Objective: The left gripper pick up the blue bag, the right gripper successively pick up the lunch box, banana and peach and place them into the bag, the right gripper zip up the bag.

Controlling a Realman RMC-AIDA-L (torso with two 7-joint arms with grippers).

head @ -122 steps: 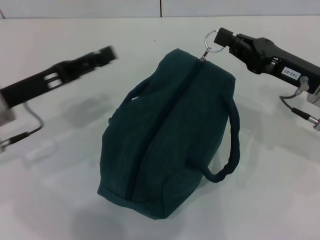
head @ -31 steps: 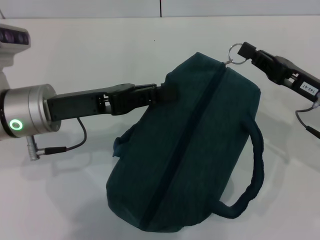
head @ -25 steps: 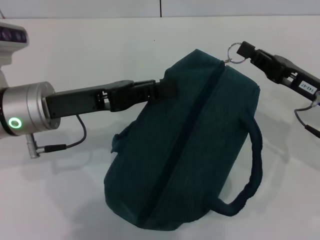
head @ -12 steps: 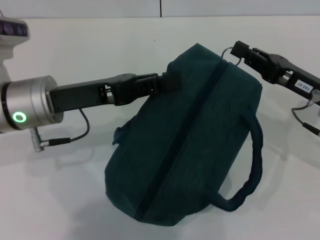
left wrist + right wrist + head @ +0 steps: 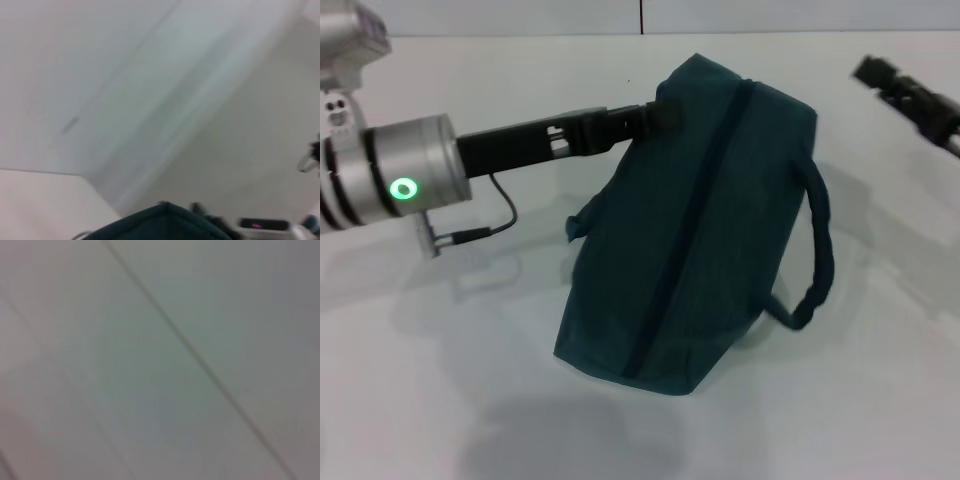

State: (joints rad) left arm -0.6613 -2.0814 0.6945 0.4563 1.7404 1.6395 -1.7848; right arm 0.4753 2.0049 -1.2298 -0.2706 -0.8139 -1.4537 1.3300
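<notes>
My left gripper (image 5: 665, 113), a black claw on a black arm with a silver cuff, is pressed against the top far corner of the big dark teal-blue cloth bag (image 5: 695, 220). Its fingers are closed on the cloth. The bag stands tilted on the plain white table (image 5: 470, 380), zipped along its top, with one rope handle (image 5: 818, 250) hanging off the side toward my right arm. My right gripper (image 5: 880, 75), the other black claw, is up near the far right edge, well apart from the bag, and too blurry to show its fingers. Behind the table is a pale wall (image 5: 520, 15) with a thin dark line. My left wrist view shows a bit of the bag (image 5: 160, 225) under a pale wall.
</notes>
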